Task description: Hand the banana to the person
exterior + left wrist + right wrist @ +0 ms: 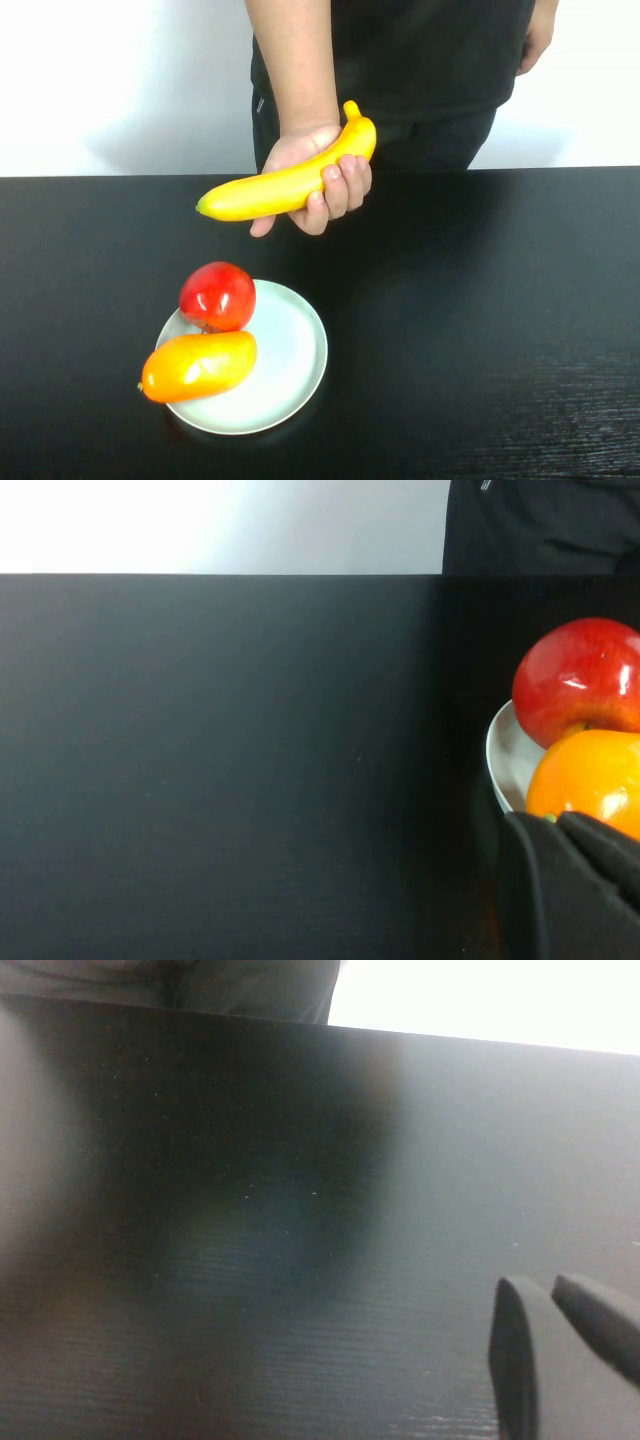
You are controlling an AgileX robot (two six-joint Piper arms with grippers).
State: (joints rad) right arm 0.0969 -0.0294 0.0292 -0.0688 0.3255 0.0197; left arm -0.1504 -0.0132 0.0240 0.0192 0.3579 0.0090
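The banana [288,182] is long, curved and yellow. It lies in the hand [318,180] of the person [400,70], who stands behind the table in a black shirt and holds it above the table's far edge. Neither arm shows in the high view. My left gripper [555,820] is shut and empty, well above the table beside the plate, its tips just in front of the mango. My right gripper [550,1285] is shut and empty over bare black table. The banana does not show in either wrist view.
A white plate [290,375] sits front left on the black table [480,320], holding a red apple [217,296] and an orange-yellow mango [198,365]. The apple [580,678], mango [590,780] and plate rim [497,755] also show in the left wrist view.
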